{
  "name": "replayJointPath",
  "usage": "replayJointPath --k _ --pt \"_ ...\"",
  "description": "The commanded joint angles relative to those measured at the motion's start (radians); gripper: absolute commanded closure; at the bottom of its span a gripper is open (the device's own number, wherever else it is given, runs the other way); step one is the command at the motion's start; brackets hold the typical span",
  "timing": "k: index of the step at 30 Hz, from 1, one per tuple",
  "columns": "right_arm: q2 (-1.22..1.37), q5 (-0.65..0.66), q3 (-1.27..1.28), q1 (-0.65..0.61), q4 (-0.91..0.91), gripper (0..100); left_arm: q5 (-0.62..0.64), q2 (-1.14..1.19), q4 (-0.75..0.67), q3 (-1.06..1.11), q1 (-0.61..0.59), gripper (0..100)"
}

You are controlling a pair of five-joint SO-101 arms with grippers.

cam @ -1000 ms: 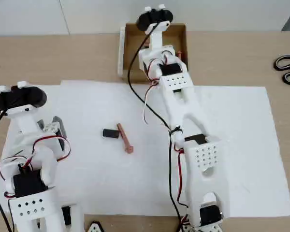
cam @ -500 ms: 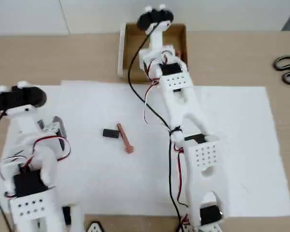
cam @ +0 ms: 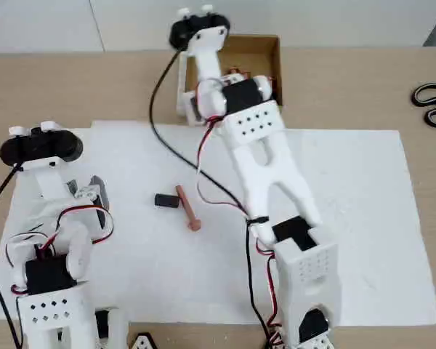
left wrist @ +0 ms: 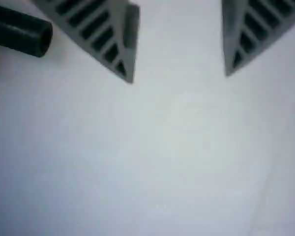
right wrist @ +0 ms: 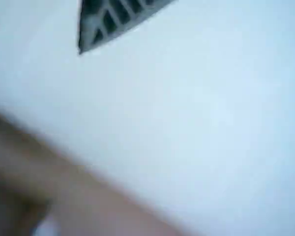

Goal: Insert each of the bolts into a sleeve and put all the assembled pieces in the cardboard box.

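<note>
The left gripper (left wrist: pixel 179 76) hangs released over the foam (cam: pixel 349 182), jaws wide apart. The sleeve (cam: pixel 167 201) lies flat just beyond 1 fingertip. The bolt (cam: pixel 187 209) lies slanted at the sleeve's right end, touching it or just beside it; I cannot tell which.

The step in hand looks like picking up this 1 loose pair. The gripper should probably close across the sleeve's narrow width at mid-body, leaving the open end free. It should come in from the side away from the bolt, since a nudge could roll either piece.

There is open foam between the 2 arms. The right arm (cam: pixel 265 156) stretches up the sheet. The right gripper (cam: pixel 194 109) sits at the box (cam: pixel 265 43), by its near left corner; whether it is clenched I cannot tell. The scissors (cam: pixel 432 102) lie well apart, near the table's right edge.
</note>
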Motion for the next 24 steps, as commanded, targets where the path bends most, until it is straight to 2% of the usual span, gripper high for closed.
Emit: replayJointPath --k 1,3,7,11,14,20,24 --pt "-0.068 0.011 -0.055 -0.074 0.134 86.8 -0.006 -0.012 0.0 -0.004 -0.028 89" --pt "-0.064 0.012 -0.055 -0.105 0.222 86.7 -0.002 -0.014 -0.008 -0.01 -0.098 89" --pt "-0.004 0.014 -0.055 -0.151 0.311 86.8 0.051 -0.014 -0.043 -0.012 -0.325 89" --pt "0.064 0.015 -0.055 -0.208 0.328 86.8 0.112 -0.014 -0.083 -0.01 -0.578 89" --pt "0.101 0.021 -0.055 -0.268 0.328 86.8 0.141 -0.014 -0.089 -0.007 -0.709 89" --pt "0.18 0.18 -0.055 -0.335 0.329 86.8 0.137 -0.014 -0.068 0.005 -0.79 89" --pt "0.225 0.201 -0.055 -0.34 0.329 86.8 0.135 -0.014 -0.068 0.022 -0.792 89"
